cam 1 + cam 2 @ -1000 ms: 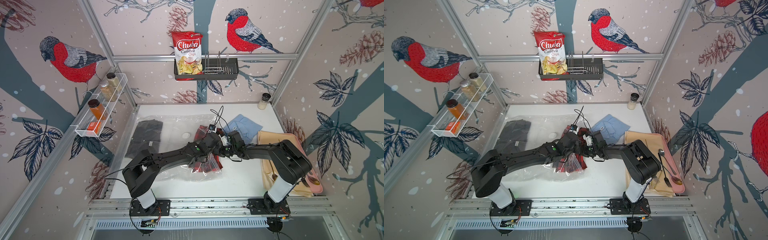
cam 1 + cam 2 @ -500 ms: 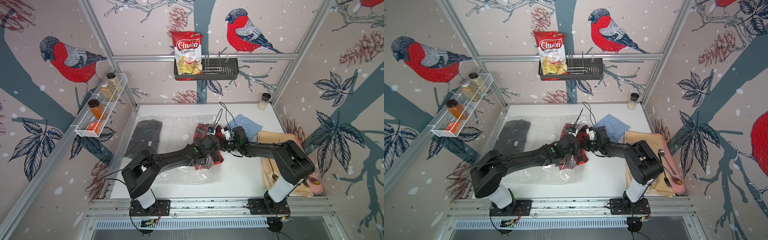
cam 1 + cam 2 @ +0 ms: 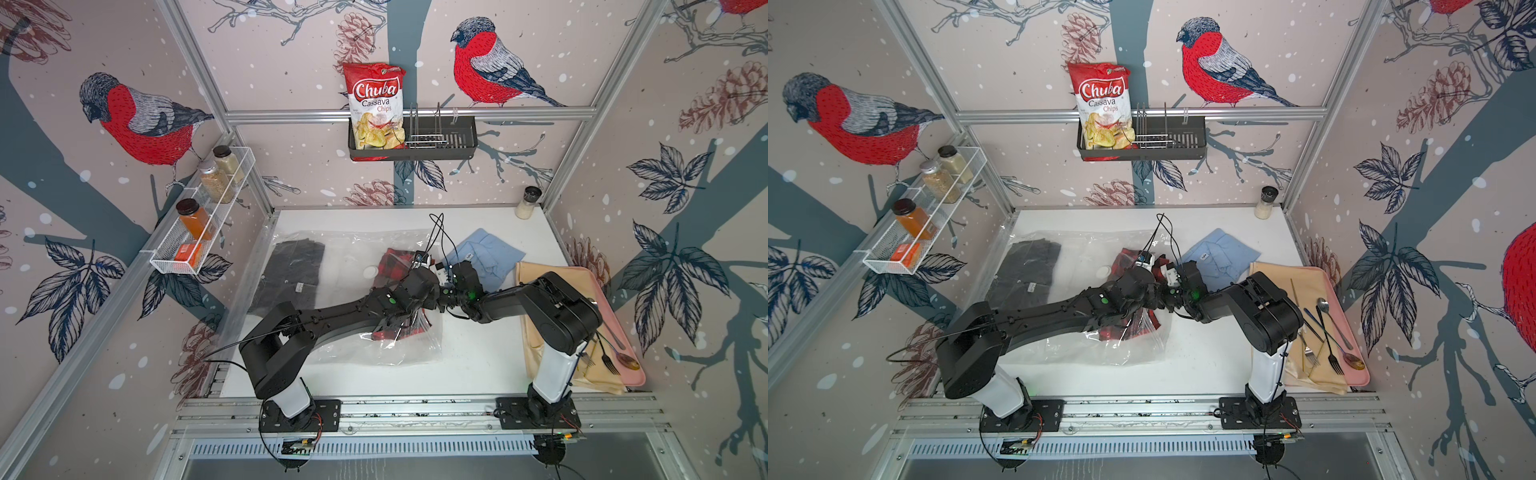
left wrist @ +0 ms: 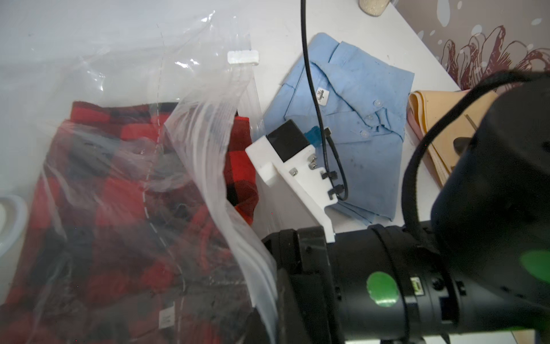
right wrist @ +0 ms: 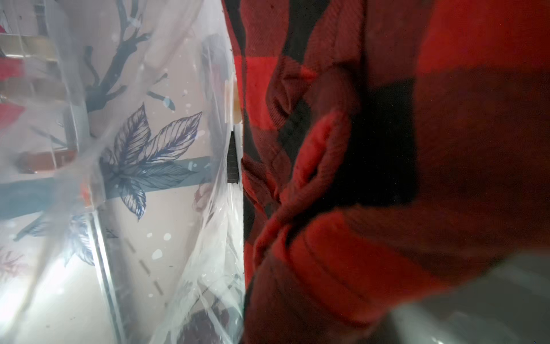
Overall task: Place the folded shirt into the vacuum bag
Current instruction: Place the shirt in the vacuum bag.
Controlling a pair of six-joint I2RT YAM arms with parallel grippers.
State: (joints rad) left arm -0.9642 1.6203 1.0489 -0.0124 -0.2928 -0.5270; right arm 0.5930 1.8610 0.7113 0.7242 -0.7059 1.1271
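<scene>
We work on a white surface [image 3: 478,365] enclosed by an aluminium frame [image 3: 457,111] and walls papered with a bullfinch print [image 3: 141,124]. At upper left, a wire shelf [image 3: 168,259] carries three spice jars [image 3: 216,183] and one orange box [image 3: 188,252]. At top centre, a black rack [image 3: 457,153] holds one cassava chips bag [image 3: 376,108]. One shaker [image 3: 527,202] stands in the surface's far right corner. At right, one pink tray [image 3: 636,372] bears a beige cloth [image 3: 1308,278] and cutlery [image 3: 1327,320].

Two arms rise from the lower edge and meet at frame centre. The left arm [image 3: 332,316] stretches low toward the right. The left tool [image 3: 424,296] is closed on the lifted zip-seal edge [image 4: 208,166] of the vacuum bag [image 3: 345,249]. The right arm [image 3: 557,316] folds back toward the left. The right tool [image 3: 409,322] is closed in the folds of the red plaid shirt [image 3: 392,262]; cloth and film hide its fingers.

We count one vacuum bag, lying at centre left, with one white valve [image 3: 369,272]. We count three shirts:
- The black shirt [image 3: 293,274] lies inside the bag at left.
- The red plaid shirt sits at the bag's mouth, mostly under the film, with one corner outside.
- The light-blue shirt [image 3: 490,253] lies outside the bag, on the surface just beside the mouth.
</scene>
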